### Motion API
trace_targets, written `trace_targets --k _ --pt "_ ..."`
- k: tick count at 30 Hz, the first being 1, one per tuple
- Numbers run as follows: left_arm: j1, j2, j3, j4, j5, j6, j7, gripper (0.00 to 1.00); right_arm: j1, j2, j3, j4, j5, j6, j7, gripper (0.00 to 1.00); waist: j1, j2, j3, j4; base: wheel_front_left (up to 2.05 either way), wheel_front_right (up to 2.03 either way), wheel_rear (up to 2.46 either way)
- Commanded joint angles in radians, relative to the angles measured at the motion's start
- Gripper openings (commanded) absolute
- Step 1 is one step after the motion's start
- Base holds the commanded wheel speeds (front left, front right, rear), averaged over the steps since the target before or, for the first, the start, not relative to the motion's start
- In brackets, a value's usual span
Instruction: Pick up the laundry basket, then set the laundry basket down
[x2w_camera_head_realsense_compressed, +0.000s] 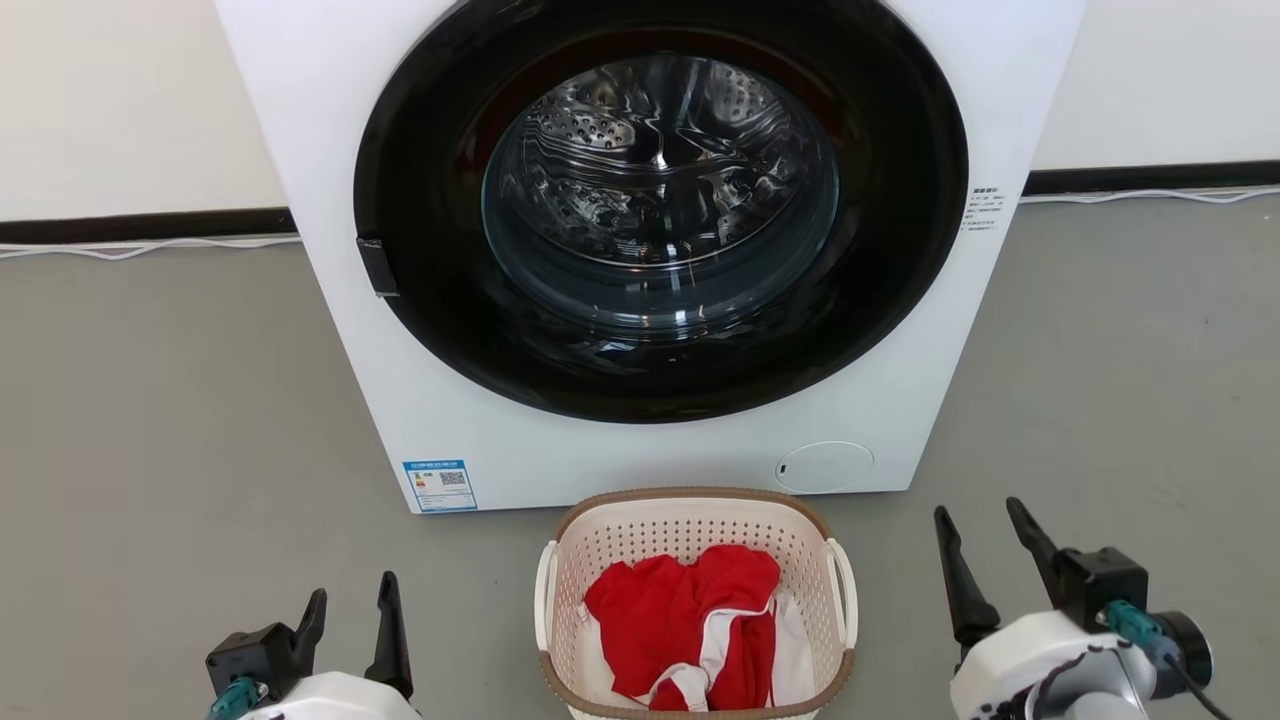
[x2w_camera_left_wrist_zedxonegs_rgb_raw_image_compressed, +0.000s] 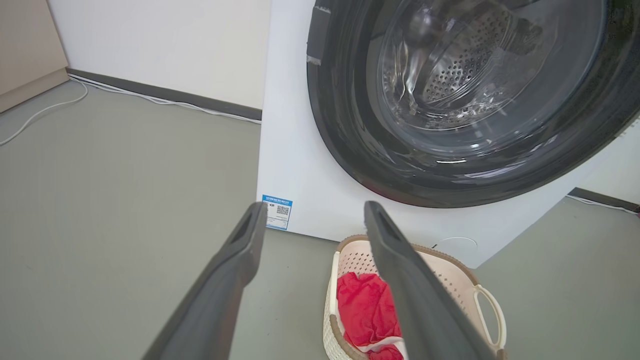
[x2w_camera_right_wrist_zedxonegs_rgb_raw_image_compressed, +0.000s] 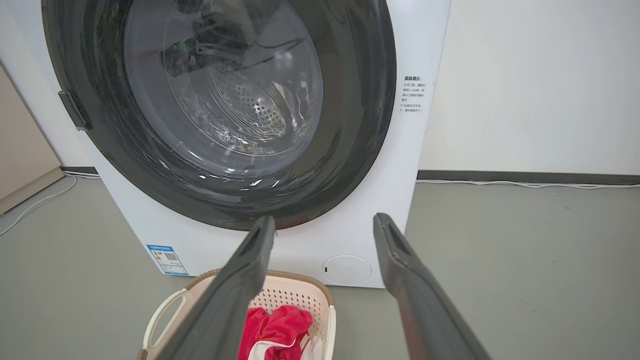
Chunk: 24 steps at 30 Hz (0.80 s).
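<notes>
Nothing is lifted yet: the laundry basket (x2w_camera_head_realsense_compressed: 690, 532) sits on the floor (x2w_camera_head_realsense_compressed: 150, 450) at 6 o'clock, before the washing machine (x2w_camera_head_realsense_compressed: 640, 455). The left gripper (x2w_camera_head_realsense_compressed: 353, 590) at 7 and the right gripper (x2w_camera_head_realsense_compressed: 976, 510) at 5 both gape wide and hold nothing.

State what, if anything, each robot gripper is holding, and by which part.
Nothing is held. The left gripper and right gripper are both open, flanking the cream-white perforated plastic laundry basket and touching neither of its white loop handles.

Laundry area. White front-loading washing machine (x2w_camera_head_realsense_compressed: 640, 455), round black door (x2w_camera_head_realsense_compressed: 420, 330), on bare grey floor (x2w_camera_head_realsense_compressed: 150, 420) against white wall (x2w_camera_head_realsense_compressed: 120, 100).
</notes>
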Motion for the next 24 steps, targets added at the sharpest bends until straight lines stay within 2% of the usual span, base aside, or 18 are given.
trace_targets --k 1,7,8,14,18,24 --pt "-0.016 0.010 0.035 -0.026 0.011 -0.007 -0.005 1.00 -0.004 0.001 0.028 -0.034 -0.002 0.006 -0.014 1.00 0.0000 -0.0001 -0.004 -0.001 0.00 0.00 0.00" --pt "-0.012 0.009 0.034 -0.024 0.004 -0.004 -0.005 1.00 -0.002 0.001 0.031 -0.047 -0.008 0.006 -0.014 1.00 0.0000 -0.0001 -0.006 -0.005 0.00 0.00 0.00" --pt "0.002 -0.001 0.006 0.000 0.003 0.000 0.000 0.00 0.012 0.001 0.003 -0.020 0.000 0.000 0.000 0.00 0.0000 -0.0001 -0.006 -0.005 0.00 0.00 0.00" --pt "0.019 -0.011 0.012 0.041 -0.022 -0.002 0.013 0.00 0.034 0.004 -0.007 0.020 0.028 -0.001 0.015 0.00 0.0001 -0.0001 -0.005 -0.005 0.00 0.00 0.00" --pt "0.018 -0.010 0.016 0.032 -0.065 -0.007 0.026 0.00 0.035 0.004 -0.011 0.010 0.080 -0.001 0.030 0.00 0.0022 -0.0001 -0.006 -0.004 0.00 0.00 0.00" --pt "0.017 -0.009 0.018 0.018 -0.118 -0.012 0.038 0.00 0.040 0.004 -0.009 -0.007 0.147 0.000 0.040 0.00 0.0001 -0.0001 -0.003 -0.003 0.00 0.00 0.00"
